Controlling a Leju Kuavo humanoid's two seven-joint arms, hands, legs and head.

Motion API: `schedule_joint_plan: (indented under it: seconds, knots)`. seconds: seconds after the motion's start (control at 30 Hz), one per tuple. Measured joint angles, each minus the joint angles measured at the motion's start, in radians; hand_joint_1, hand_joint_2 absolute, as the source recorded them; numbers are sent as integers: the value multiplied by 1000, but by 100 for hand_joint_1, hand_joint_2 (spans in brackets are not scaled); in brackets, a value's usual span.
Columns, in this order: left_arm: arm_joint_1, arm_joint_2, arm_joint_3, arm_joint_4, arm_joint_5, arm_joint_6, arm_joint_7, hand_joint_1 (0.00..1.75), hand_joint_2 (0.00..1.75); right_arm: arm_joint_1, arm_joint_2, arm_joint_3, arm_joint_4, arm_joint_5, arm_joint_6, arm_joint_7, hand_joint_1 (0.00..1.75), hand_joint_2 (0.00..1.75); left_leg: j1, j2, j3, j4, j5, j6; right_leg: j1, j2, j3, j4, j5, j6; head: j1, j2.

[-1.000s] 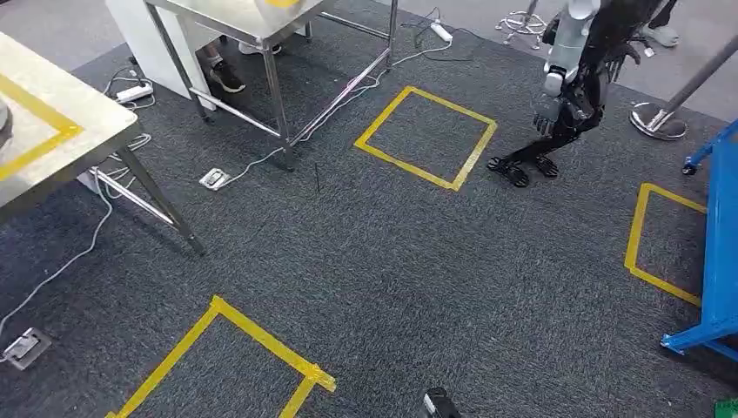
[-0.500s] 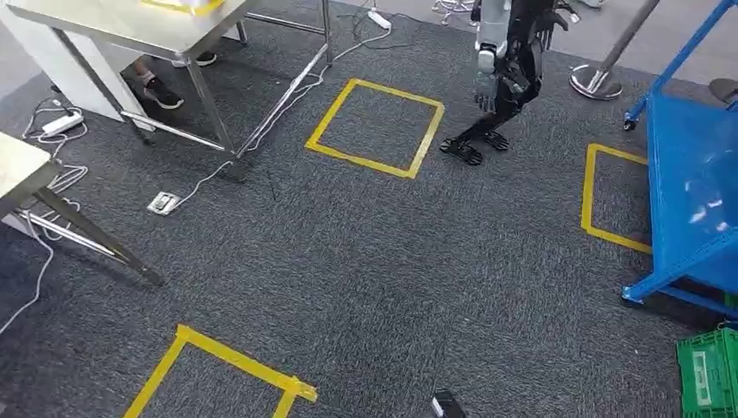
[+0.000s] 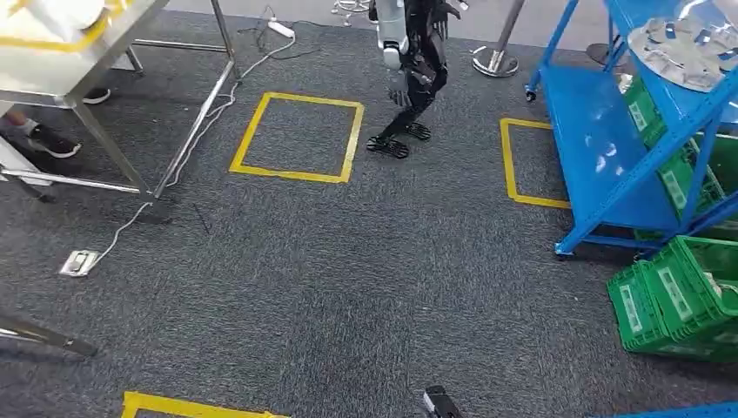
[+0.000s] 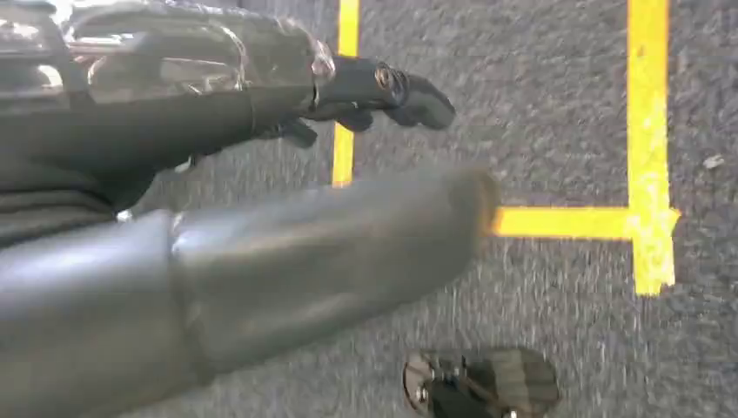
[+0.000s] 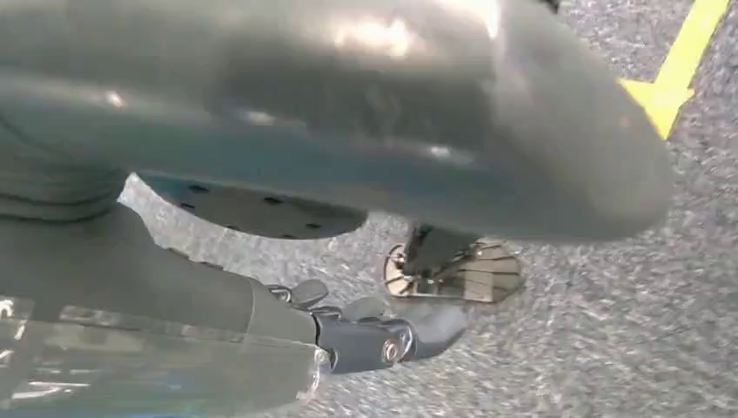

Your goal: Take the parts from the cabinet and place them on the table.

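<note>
Both hang over grey carpet: the left hand [image 4: 261,131] holds nothing, fingers loosely apart, partly blurred; the right hand [image 5: 287,261] holds nothing either. Far ahead, the blue cabinet [image 3: 609,148] carries pale parts [image 3: 687,48], cut off.

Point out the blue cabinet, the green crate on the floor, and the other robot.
blue cabinet [image 3: 600,139], head view, bare lower shelf
green crate [image 3: 674,300], head view, side wall
other robot [image 3: 416,61], head view, its legs
</note>
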Motion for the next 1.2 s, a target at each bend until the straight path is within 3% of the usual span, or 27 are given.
schedule_joint_plan:
  seconds: [0.03,0.07,0.13,0.17,0.2,0.27,0.3,0.33,0.37,0.47,0.5,0.53,0.57,0.63,0.67,0.7,0.77,0.8,0.83,0.87,0.97,1.0,1.03,1.07,1.13,1.17,1.2]
  knots:
    - [1,0,0,0,0,0,0,0,0,-2,1,0,0,0,0,0,0,0,-2,20,10,-6,-3,7,0,-54,-23,43,-25,8,19,0]
    - [3,1,0,0,0,0,1,0,0,-7,1,0,0,0,0,0,0,0,-6,43,15,-7,-7,11,-5,-80,-66,122,-61,16,26,0]
    - [3,2,0,0,0,0,3,0,0,-11,2,0,-1,0,0,0,0,0,-9,84,23,-7,-18,12,-15,-94,-148,258,-105,26,27,0]
    - [3,3,-2,0,0,0,5,0,0,-8,2,1,-1,0,0,0,0,0,-9,99,28,-7,-23,10,-18,-97,-166,280,-99,28,27,0]
    - [2,3,-3,0,0,0,5,0,0,-2,2,1,0,-1,0,0,0,0,-9,111,34,-6,-29,7,-21,-100,-160,261,-71,29,29,0]
    - [-2,2,-5,0,0,0,4,0,0,5,2,2,0,-4,-1,0,0,0,-8,130,51,-7,-41,2,-22,-114,-96,119,30,26,34,0]
    - [-4,2,-5,0,0,0,3,0,0,5,1,4,0,-5,-3,0,0,0,-9,137,58,-8,-47,-1,-19,-150,-57,32,72,20,39,0]
    - [-5,2,-5,0,0,0,2,0,0,0,1,8,0,-6,-3,0,0,0,-13,147,57,-8,-52,-9,-3,-179,-43,16,48,15,37,0]
    - [-5,1,-5,0,0,0,0,0,0,-3,0,10,0,-7,-4,0,0,0,-14,152,59,-7,-54,-15,0,-177,-40,-3,42,2,39,0]
    - [-9,-3,-5,0,0,-1,0,0,0,3,-3,12,1,-8,-5,-1,0,0,-12,182,74,-21,-58,-32,6,-150,-39,-14,42,-16,33,0]
    - [-10,-3,-5,0,0,-1,1,0,0,8,-3,13,1,-8,-5,-1,0,0,-5,135,76,-14,-73,-37,-3,-141,-23,-29,48,-23,36,0]
    - [-11,-3,-5,0,0,-2,0,0,0,6,-5,14,2,-10,-6,-3,0,0,-3,65,63,19,-89,-35,-5,-135,-16,-38,49,-25,26,0]
    - [-10,-4,-6,0,0,-2,1,0,0,0,-6,15,2,-11,-6,-3,0,0,-4,40,29,84,-119,-33,-4,-124,-14,-40,50,-32,23,0]
    - [-6,-3,-6,1,0,-2,6,0,0,-8,-3,16,1,-13,-5,-4,0,0,-6,34,-67,244,-174,-30,0,-93,-10,-39,44,-40,8,0]
    - [-5,-2,-6,1,0,-2,6,0,0,-8,-2,16,1,-14,-4,-4,0,0,-6,36,-99,283,-174,-29,2,-79,-6,-39,42,-42,3,0]
    - [-4,-2,-6,1,0,-2,6,0,0,-6,-3,17,2,-14,-4,-4,0,0,-6,39,-113,280,-147,-28,4,-63,0,-38,38,-42,-1,0]
    - [-5,-2,-6,0,0,-2,6,0,0,-1,-3,17,2,-16,-4,-3,0,0,-6,33,-77,156,-38,-24,4,-33,16,-35,28,-38,-2,0]
    - [-5,0,-6,0,0,-2,6,0,0,-1,-3,17,2,-16,-4,-4,0,0,-5,1,-48,75,15,-22,3,-21,22,-31,22,-34,-5,0]
    - [-4,0,-6,0,0,-2,6,0,0,-2,-2,16,2,-16,-4,-4,0,0,1,-68,-36,44,12,-18,2,-11,19,-25,15,-28,-7,0]
    - [-4,0,-6,0,0,-2,6,0,0,-8,-3,17,2,-17,-4,-4,0,0,4,-61,-19,8,0,-20,2,8,12,-14,8,-19,-8,0]
    - [-4,1,-6,0,0,-2,6,0,0,-6,-2,17,1,-17,-4,-3,0,0,-7,-25,-18,15,-4,-7,-10,44,4,-24,15,-2,-8,0]
    - [-4,0,-6,0,0,-2,6,0,0,-4,-3,17,2,-17,-4,-3,0,0,2,-6,-11,3,1,1,-9,39,2,-18,8,2,-10,0]
    - [-5,1,-6,0,0,-2,6,0,0,-1,-3,17,2,-17,-3,-3,0,0,-1,8,-2,-2,0,3,-2,-33,-8,8,-8,6,2,0]
    - [-2,0,-6,0,0,-2,6,0,0,-5,-3,18,2,-18,-3,-3,0,0,-4,31,5,-6,-5,10,-6,-73,-42,74,-43,12,21,0]
    - [3,3,-6,0,0,-2,6,0,0,-12,-2,18,1,-18,-2,-3,0,0,-11,74,11,-6,-13,15,-12,-93,-128,226,-106,20,27,0]
    - [2,3,-6,0,0,-3,6,0,0,-11,-2,18,1,-19,0,-3,0,0,-13,89,13,-6,-17,15,-15,-96,-154,269,-114,22,28,0]
    - [1,3,-6,0,0,-3,6,0,0,-6,-2,18,1,-20,0,-2,0,0,-14,105,18,-6,-22,14,-17,-98,-159,274,-97,24,27,0]
